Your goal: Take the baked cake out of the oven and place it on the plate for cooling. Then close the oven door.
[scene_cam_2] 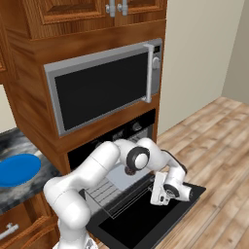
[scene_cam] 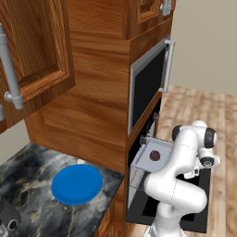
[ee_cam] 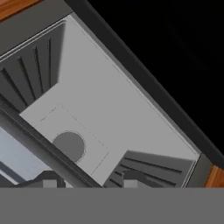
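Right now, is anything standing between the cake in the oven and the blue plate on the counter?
Nothing visible blocks it. The cake sits on the pulled-out tray, the oven door hangs open, and the blue plate lies bare on the counter. The robot's own arm leans across the oven mouth.

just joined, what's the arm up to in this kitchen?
The white arm is reaching into the open oven, whose oven door hangs down flat. The baked cake sits on a grey tray pulled out on the rack, not yet picked up. The tool is at the oven mouth, looking into the cavity, with nothing visibly held. The blue plate waits bare on the dark marble counter to the left.
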